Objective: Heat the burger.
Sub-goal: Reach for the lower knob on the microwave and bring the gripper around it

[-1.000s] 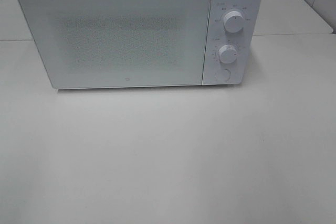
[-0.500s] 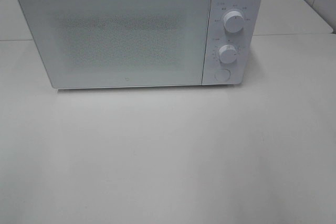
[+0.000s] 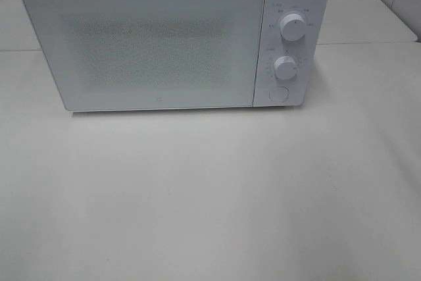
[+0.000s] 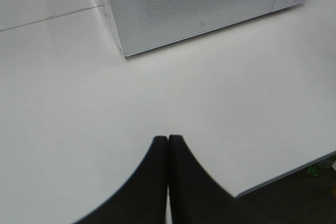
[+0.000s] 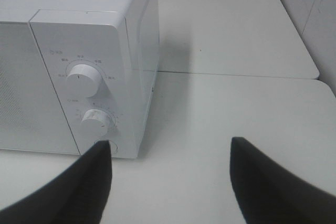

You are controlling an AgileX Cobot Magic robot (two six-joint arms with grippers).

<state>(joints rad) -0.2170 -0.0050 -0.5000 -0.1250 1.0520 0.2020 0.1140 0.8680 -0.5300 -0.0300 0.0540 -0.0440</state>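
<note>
The burger is out of view in every frame. A white microwave (image 3: 174, 37) stands at the back of the table with its door shut; it also shows in the left wrist view as the microwave (image 4: 199, 3) and in the right wrist view as the microwave (image 5: 79, 66). My left gripper (image 4: 168, 139) is shut and empty, held over bare tabletop in front of the microwave's left corner. My right gripper (image 5: 170, 148) is open with nothing between its fingers, near the microwave's control panel side. Neither gripper shows in the exterior high view.
The control panel carries an upper knob (image 3: 292, 27), a lower knob (image 3: 285, 68) and a round button (image 3: 279, 94). The white table (image 3: 210, 195) spreads in front. The table's front edge (image 4: 294, 174) shows in the left wrist view. A seam (image 5: 236, 76) joins a second table behind.
</note>
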